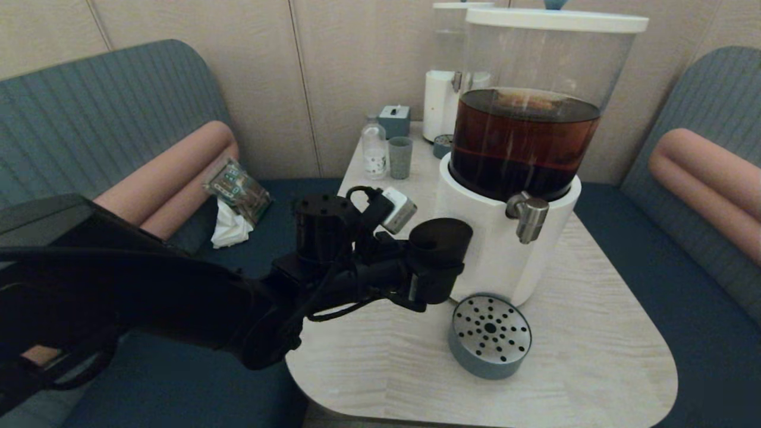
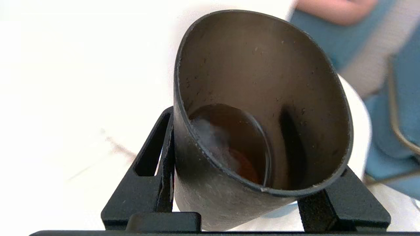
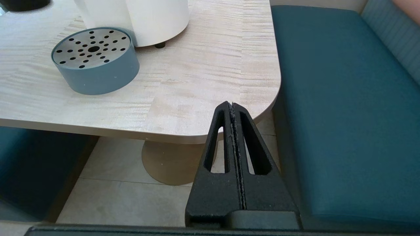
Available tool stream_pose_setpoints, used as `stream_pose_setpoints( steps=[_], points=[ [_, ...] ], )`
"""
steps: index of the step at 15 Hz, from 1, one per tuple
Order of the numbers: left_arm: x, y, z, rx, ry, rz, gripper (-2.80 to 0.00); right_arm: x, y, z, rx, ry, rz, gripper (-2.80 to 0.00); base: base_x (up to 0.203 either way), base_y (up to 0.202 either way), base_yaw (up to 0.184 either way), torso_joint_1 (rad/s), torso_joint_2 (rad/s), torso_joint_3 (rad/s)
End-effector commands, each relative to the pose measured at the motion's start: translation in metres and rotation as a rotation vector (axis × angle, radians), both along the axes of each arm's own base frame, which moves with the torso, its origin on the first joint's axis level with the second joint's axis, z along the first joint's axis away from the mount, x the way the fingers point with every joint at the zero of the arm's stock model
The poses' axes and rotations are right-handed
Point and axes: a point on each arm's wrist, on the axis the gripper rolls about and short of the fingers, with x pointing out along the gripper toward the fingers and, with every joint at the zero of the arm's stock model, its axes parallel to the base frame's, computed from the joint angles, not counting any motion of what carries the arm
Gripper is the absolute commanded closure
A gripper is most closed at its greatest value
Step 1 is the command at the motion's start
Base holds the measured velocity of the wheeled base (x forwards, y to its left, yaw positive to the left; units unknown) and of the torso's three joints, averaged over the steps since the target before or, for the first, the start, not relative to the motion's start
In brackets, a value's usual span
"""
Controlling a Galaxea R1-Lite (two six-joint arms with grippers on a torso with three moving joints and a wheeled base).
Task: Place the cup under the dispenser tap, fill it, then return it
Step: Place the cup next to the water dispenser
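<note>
Cup point(image 1: 440, 245) sits clamped between the fingers point(image 2: 154, 170) of the left gripper point(image 1: 429, 279), held in the air above the table point(image 1: 594, 356), roughly upright with its mouth open toward the camera on the head. It hangs just left of the big dispenser's white base point(image 1: 496, 249) and left of and slightly below the tap point(image 1: 527, 217), not under the spout; whether it touches the base cannot be told. The wrist view looks down into the cup point(image 2: 262, 108), where a little brown liquid lies at the bottom, and one black finger presses each side of the wall. The left arm reaches in from the left edge of the head view across the blue bench point(image 1: 148, 380). The drip tray point(image 1: 490, 336), a round grey-blue puck with a perforated steel top, stands on the table in front of the base, below and to the right of the cup, with nothing on it. The tank point(image 1: 523, 137) above the base holds dark brown liquid to about half its height. Farther back on the table stand a small bottle point(image 1: 374, 148), a grey-green cup point(image 1: 400, 157) and a smaller dispenser point(image 1: 443, 89). The right gripper point(image 3: 233, 108) hangs off the table's near corner, over the floor beside the other bench point(image 3: 344, 114), its fingers pressed flat together with nothing between them.
</note>
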Motion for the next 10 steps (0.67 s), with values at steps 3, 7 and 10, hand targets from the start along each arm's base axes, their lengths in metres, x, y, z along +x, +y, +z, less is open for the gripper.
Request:
stream_pose_setpoints(
  steps=[3, 7, 10],
  points=[
    [0.008, 0.033, 0.022, -0.037, -0.036, 0.154, 0.00, 0.000, 0.000, 0.000, 0.001, 0.002, 0.000, 0.00, 0.000, 0.000, 0.000, 0.000, 0.00, 0.000],
    [0.034, 0.074, 0.031, -0.062, -0.056, 0.309, 0.00, 0.000, 0.000, 0.000, 0.001, 0.002, 0.000, 0.00, 0.000, 0.000, 0.000, 0.000, 0.00, 0.000],
    [0.060, 0.095, 0.029, -0.071, -0.066, 0.384, 0.00, 0.000, 0.000, 0.000, 0.001, 0.002, 0.000, 0.00, 0.000, 0.000, 0.000, 0.000, 0.00, 0.000]
  ],
)
